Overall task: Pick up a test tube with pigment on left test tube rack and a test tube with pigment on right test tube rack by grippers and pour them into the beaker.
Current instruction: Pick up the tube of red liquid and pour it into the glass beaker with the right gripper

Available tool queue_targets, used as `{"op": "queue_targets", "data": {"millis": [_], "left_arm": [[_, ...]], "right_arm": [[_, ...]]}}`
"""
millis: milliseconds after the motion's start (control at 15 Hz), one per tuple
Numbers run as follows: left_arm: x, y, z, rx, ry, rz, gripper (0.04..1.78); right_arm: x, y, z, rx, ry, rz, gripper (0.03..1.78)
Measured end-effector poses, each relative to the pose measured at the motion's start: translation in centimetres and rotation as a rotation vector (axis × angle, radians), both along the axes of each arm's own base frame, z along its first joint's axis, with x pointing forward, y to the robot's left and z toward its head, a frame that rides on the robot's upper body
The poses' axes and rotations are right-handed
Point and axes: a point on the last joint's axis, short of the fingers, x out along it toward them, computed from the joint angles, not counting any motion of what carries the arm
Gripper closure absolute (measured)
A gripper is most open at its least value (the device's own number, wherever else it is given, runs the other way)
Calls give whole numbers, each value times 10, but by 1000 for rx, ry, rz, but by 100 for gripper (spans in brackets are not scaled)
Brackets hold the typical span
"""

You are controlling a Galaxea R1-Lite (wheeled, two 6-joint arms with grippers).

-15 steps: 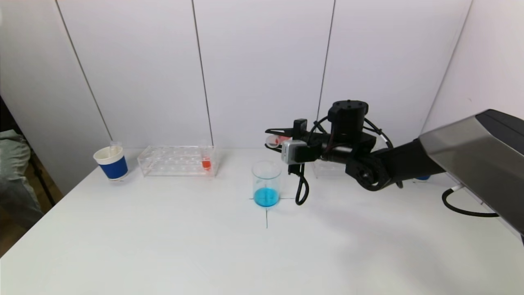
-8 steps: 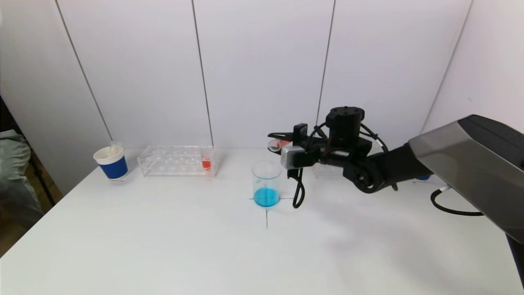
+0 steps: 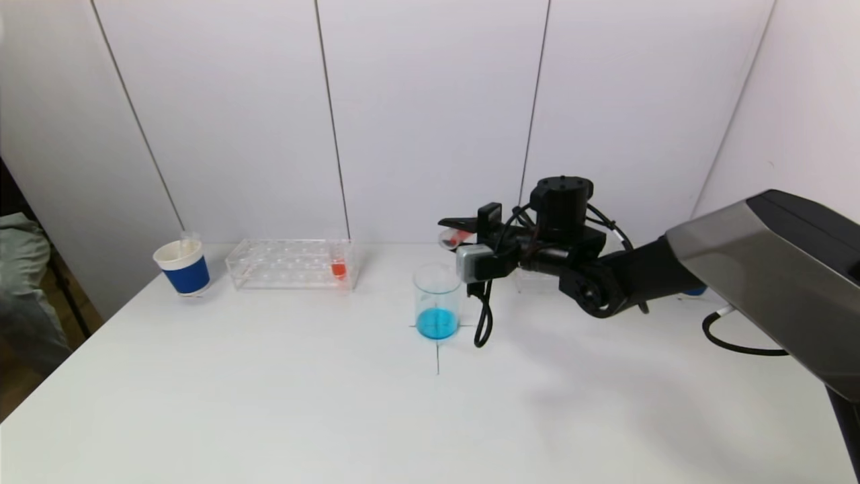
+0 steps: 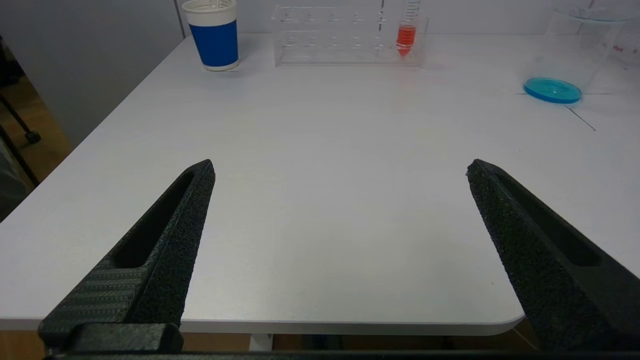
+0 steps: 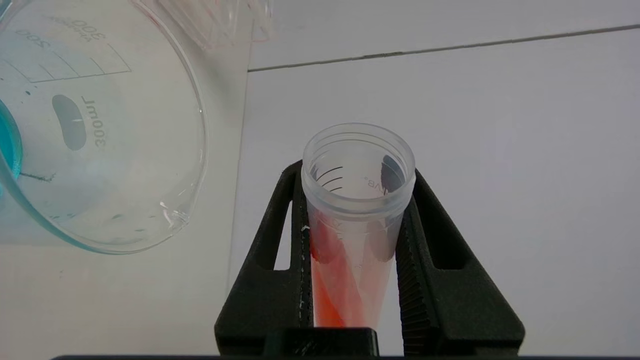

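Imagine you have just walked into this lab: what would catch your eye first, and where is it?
First, the right gripper, shut on a test tube of red pigment, tipped nearly level just above and behind the beaker, which stands mid-table with blue liquid at its bottom. Next, the second test tube of red pigment, upright at the right end of the clear rack on the table's left, beside a blue and white paper cup.

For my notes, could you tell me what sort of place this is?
Probably a mock chemistry bench: a white table with a beaker of blue liquid, a clear test tube rack and a paper cup.
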Motion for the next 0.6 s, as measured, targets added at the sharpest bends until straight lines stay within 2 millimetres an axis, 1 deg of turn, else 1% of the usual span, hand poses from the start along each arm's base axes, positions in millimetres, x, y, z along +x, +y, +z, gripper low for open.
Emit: {"op": "queue_targets", "data": {"millis": [333,600], "left_arm": [[0,0,0,0,0,0,6],[0,0,0,0,0,0,6]], "right_arm": [[0,2,3,-44,-73,-34,128],[1,2,2,-79,-113,-51,128]]}}
